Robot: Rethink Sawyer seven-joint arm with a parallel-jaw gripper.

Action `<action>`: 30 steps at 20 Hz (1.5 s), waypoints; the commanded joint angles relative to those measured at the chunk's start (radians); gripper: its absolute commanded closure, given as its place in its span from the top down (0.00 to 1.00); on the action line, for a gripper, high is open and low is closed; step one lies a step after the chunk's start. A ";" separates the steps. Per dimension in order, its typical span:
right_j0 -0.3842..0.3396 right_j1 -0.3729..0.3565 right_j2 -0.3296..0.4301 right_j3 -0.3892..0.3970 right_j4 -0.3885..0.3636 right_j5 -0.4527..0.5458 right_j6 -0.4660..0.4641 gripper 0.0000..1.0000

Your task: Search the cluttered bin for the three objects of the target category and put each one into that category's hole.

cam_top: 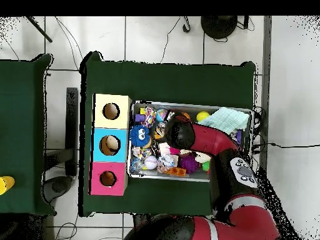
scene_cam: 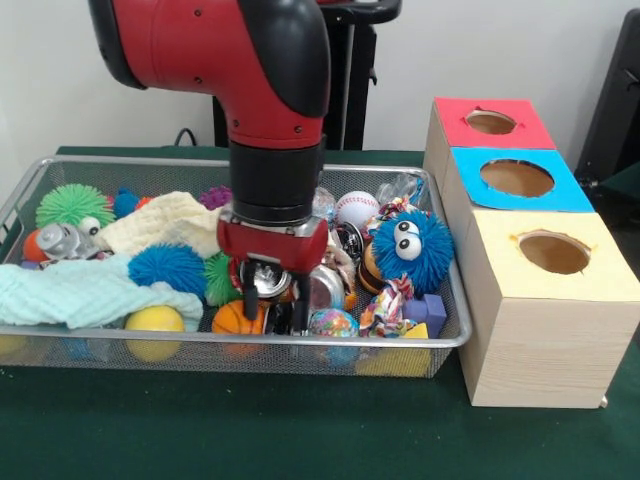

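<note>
The gripper (scene_cam: 271,304), its fingers fully parted around a shiny silver object (scene_cam: 272,280) near the bin's (scene_cam: 60,163) front edge, risks dragging neighbouring toys or slipping before reaching the red hole (scene_cam: 490,122) at the boxes' far end.

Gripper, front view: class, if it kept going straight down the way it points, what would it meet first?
Probably the shiny silver object right between the fingers of the gripper, with the orange ball just beside; depth is hard to judge.
</note>
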 commanded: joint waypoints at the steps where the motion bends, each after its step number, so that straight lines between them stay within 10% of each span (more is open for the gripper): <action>1: -0.045 0.142 0.155 0.209 0.004 0.248 0.000 1.00; 23: -0.055 0.182 0.194 0.254 0.041 0.267 0.014 1.00; 30: 0.059 0.127 0.044 0.246 0.090 0.319 0.130 1.00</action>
